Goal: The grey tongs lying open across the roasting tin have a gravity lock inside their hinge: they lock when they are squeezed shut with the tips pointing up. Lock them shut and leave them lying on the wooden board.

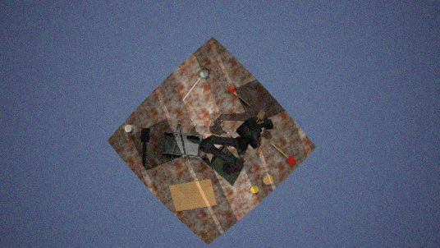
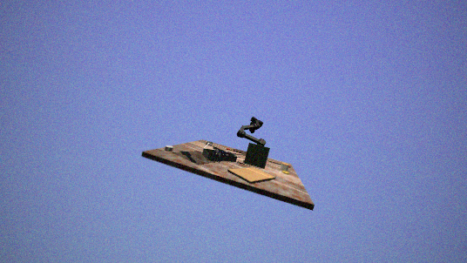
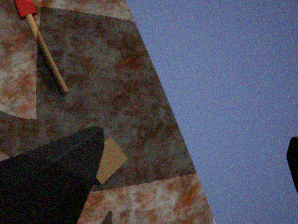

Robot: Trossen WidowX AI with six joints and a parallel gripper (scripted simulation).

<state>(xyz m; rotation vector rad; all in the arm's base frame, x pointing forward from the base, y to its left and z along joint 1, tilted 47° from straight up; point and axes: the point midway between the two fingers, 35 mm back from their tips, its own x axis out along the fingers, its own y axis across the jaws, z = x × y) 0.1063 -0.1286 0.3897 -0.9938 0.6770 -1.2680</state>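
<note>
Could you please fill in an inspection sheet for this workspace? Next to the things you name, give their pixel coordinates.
Surface: rusty-patterned brown tabletop (image 1: 244, 205) (image 2: 292, 185) (image 3: 115, 60), strong shadows.
Job's things: grey tongs (image 1: 183, 144) across the roasting tin (image 1: 165, 144) (image 2: 208, 153); wooden board (image 1: 193, 195) (image 2: 251, 174) flat, apart from the tin. The lock is too small to judge.
Clutter: two red-headed tools, the first (image 1: 231, 90) (image 3: 25, 6) and the second (image 1: 291, 160); black utensil (image 1: 144, 135); pale round pot (image 1: 128, 128) (image 2: 168, 148); yellow disc (image 1: 254, 189) (image 2: 286, 171); tan block (image 1: 261, 115) (image 3: 114, 160); ladle-like tool (image 1: 203, 74).
Gripper (image 1: 264, 130) (image 2: 258, 120) (image 3: 201, 143): open, raised, away from the tongs.
Cables: nothing seen.
Surroundings: plain blue backdrop.
</note>
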